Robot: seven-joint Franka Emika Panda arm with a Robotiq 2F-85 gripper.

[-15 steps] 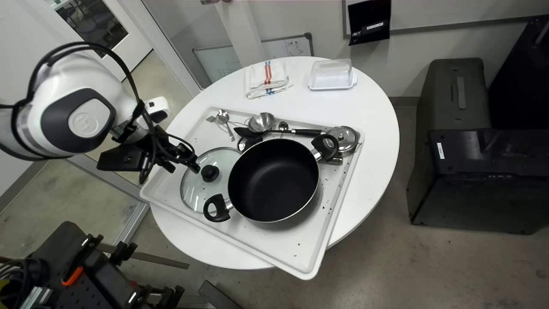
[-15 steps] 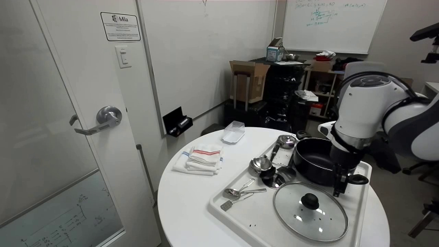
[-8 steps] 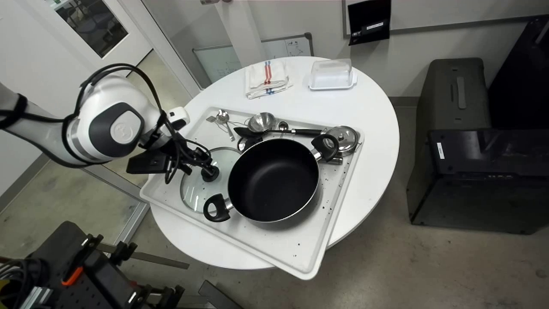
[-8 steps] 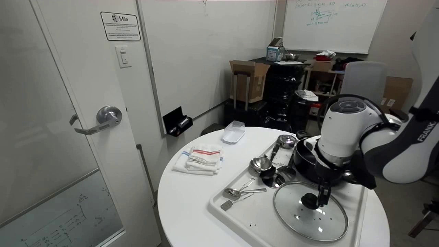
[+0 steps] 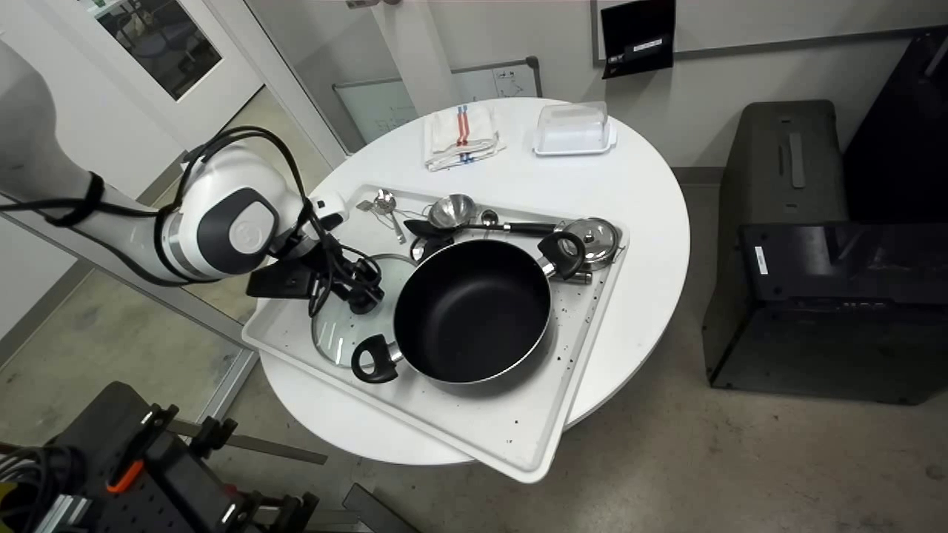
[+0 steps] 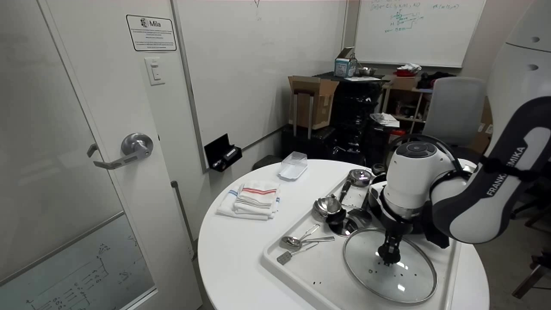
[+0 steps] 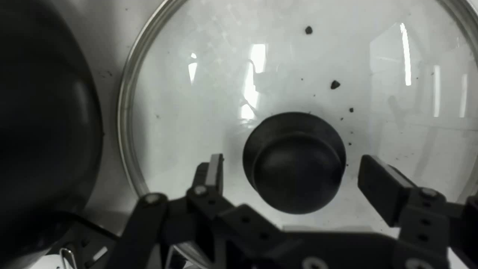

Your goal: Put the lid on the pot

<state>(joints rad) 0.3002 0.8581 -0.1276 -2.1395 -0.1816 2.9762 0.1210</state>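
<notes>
The lid is a clear glass disc with a metal rim and a black centre knob (image 7: 298, 175). It lies flat on the tray beside the pot, in both exterior views (image 5: 385, 318) (image 6: 400, 282) and the wrist view (image 7: 186, 127). The black pot (image 5: 474, 311) stands with its mouth open; it is at the left edge of the wrist view (image 7: 44, 112), and my arm hides most of it in an exterior view (image 6: 375, 202). My gripper (image 7: 291, 160) is open, with one finger on each side of the knob and gaps on both sides. It also shows at the knob in both exterior views (image 5: 364, 295) (image 6: 391, 249).
The white tray (image 5: 544, 453) sits on a round white table (image 5: 637, 200). A pot handle (image 5: 376, 359) reaches over the lid's edge. Metal utensils (image 5: 452, 211) and a small lidded pan (image 5: 592, 240) lie behind the pot. Folded towels (image 6: 252, 200) and a clear box (image 6: 293, 165) stand farther off.
My gripper has moved down to the lid's knob, and its fingers now straddle it. The lid and the pot have not moved.
</notes>
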